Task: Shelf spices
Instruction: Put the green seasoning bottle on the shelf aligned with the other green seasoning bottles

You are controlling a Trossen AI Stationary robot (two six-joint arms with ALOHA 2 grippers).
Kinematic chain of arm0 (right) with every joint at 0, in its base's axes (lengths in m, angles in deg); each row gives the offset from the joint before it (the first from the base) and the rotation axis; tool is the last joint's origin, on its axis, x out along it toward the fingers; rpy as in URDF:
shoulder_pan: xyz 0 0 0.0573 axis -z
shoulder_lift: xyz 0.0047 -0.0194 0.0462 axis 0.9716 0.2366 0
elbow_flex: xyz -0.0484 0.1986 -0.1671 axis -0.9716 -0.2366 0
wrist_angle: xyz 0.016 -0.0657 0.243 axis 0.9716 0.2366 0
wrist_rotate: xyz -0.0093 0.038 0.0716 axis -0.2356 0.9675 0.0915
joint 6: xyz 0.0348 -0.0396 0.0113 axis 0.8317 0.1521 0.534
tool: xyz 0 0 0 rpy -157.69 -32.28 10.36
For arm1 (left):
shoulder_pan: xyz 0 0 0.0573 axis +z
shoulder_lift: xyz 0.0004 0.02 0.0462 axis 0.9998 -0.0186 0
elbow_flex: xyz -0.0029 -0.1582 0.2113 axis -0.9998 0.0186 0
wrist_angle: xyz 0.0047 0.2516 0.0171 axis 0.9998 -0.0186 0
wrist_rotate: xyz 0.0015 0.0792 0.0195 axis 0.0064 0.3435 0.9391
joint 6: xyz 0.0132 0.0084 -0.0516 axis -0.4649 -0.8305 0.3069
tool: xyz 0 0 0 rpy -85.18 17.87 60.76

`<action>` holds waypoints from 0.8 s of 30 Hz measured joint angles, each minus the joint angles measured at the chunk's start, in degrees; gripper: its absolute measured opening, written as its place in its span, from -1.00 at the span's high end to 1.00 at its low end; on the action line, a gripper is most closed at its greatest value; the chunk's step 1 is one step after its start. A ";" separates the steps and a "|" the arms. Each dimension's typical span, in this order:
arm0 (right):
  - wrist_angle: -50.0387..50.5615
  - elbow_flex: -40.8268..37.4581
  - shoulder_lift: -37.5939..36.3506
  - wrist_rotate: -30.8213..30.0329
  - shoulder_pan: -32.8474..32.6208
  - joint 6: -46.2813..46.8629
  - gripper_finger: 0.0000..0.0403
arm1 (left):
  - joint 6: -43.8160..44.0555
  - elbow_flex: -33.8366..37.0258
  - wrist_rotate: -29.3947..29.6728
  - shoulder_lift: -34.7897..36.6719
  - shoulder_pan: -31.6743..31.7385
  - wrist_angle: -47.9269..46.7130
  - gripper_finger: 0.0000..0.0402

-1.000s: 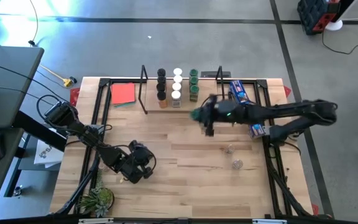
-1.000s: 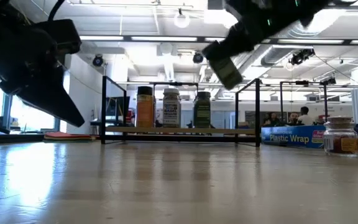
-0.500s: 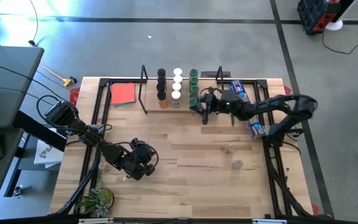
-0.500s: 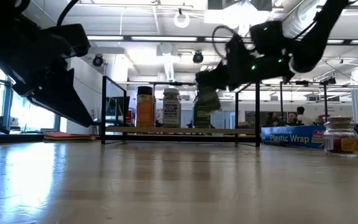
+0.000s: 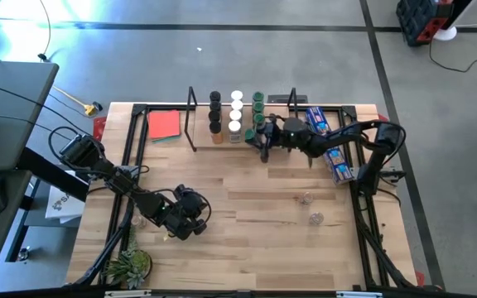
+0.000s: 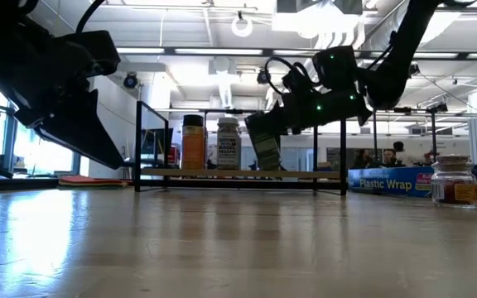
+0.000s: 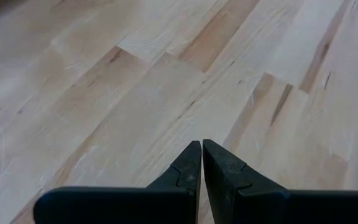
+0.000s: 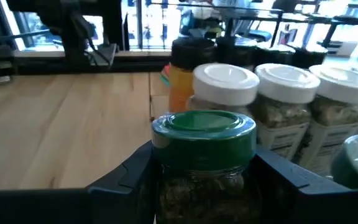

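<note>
You are looking at two matte black jointed arms built of chunky rounded housings linked by slimmer tubes, with thin black cables looping loosely alongside the left arm's links near the light-wood tabletop (image 5: 247, 223). The right arm's black two-finger gripper (image 6: 259, 136) sits ahead of a boxy wrist housing dotted with small green indicator lights. Your left arm's black two-finger gripper (image 7: 201, 163) has smooth, wedge-shaped plastic fingers tapering to points from a flat black crossbar.
</note>
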 joint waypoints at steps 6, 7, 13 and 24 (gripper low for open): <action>-0.73 0.22 -0.06 -2.40 0.01 -0.39 0.01 | 0.00 0.00 -0.09 0.00 0.00 0.33 0.93; -0.60 0.22 -0.04 -2.68 0.01 -0.30 -0.04 | 0.00 0.00 -0.11 0.00 0.00 0.35 0.93; -0.42 0.21 -0.07 -4.23 0.01 -0.43 -0.16 | 0.02 0.00 -0.31 0.00 -0.11 0.64 0.93; 1.53 0.20 -2.27 -4.66 -0.40 -3.51 -0.19 | -0.35 0.00 -0.28 0.00 -0.11 1.75 0.93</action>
